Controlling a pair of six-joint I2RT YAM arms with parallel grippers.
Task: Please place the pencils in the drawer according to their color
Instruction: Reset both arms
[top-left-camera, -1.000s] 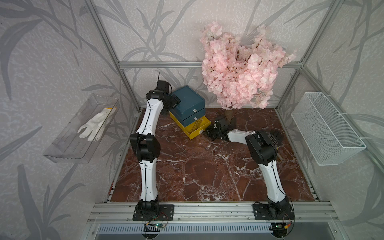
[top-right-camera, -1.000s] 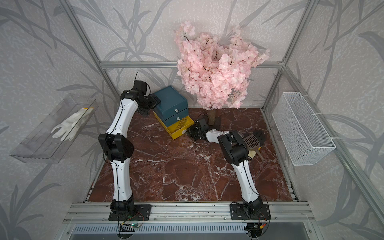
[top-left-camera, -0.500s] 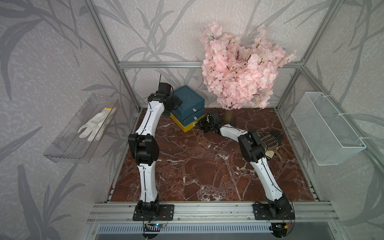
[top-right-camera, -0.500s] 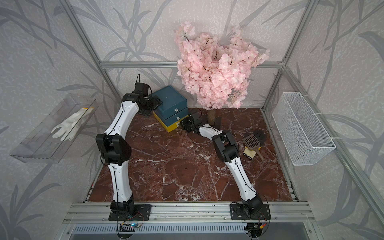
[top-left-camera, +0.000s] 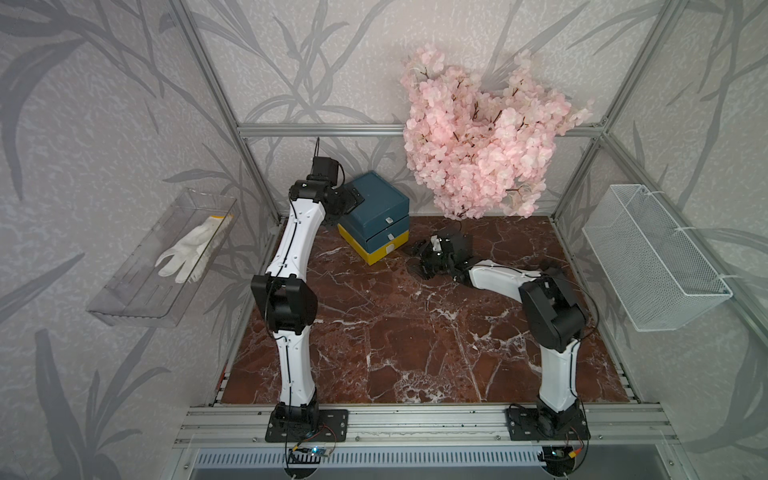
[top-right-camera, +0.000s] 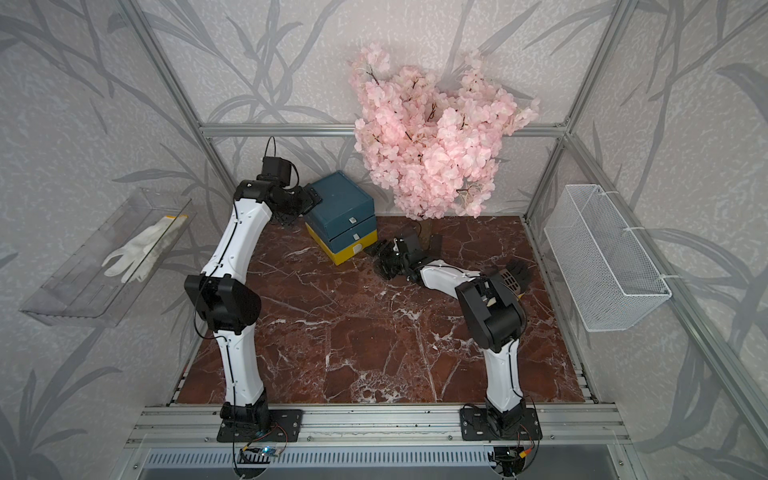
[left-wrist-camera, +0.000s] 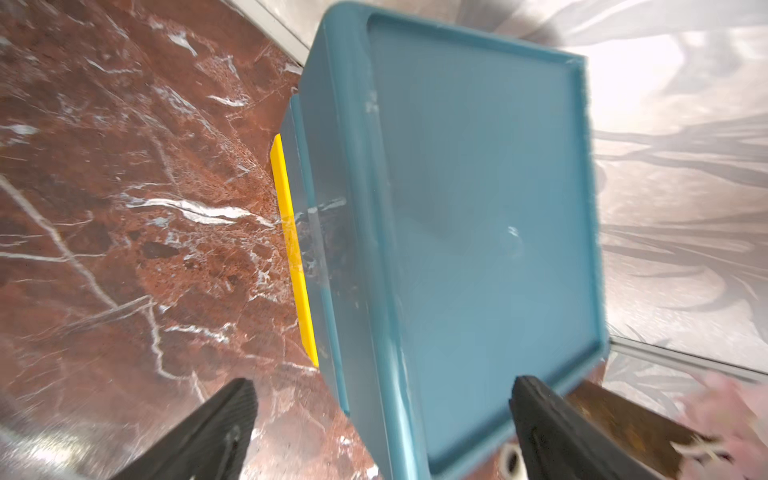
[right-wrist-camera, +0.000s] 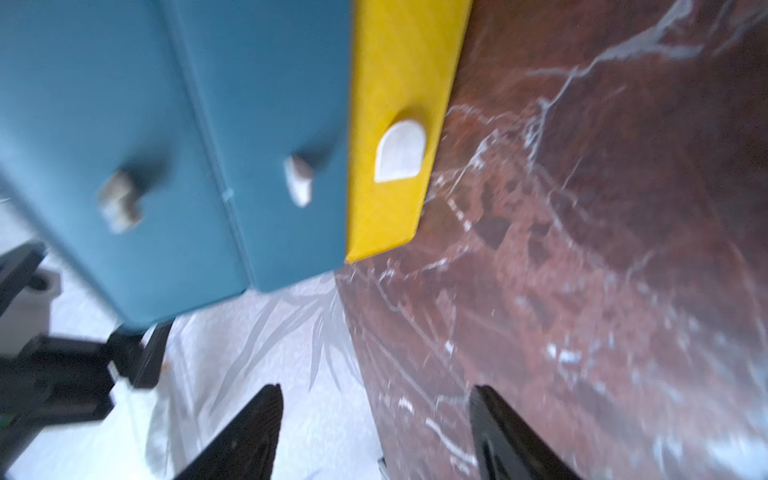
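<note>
The drawer is a dark teal chest at the back of the marble floor. Its two teal fronts and the yellow bottom front are pushed in, and the yellow one stands slightly proud. My left gripper is open above the chest's left side, with its front corner showing between the fingers and neither touching it. My right gripper hangs open and empty just in front of the drawer fronts. No pencils show in any view.
A pink blossom tree stands behind the right gripper. A dark mesh holder lies behind the right arm. A white wire basket hangs on the right wall, and a clear shelf with a white glove on the left wall.
The yellow drawer stuck out a second ago. The right gripper, then shut, pressed it in; it has since risen and opened. The left arm has hardly moved.
</note>
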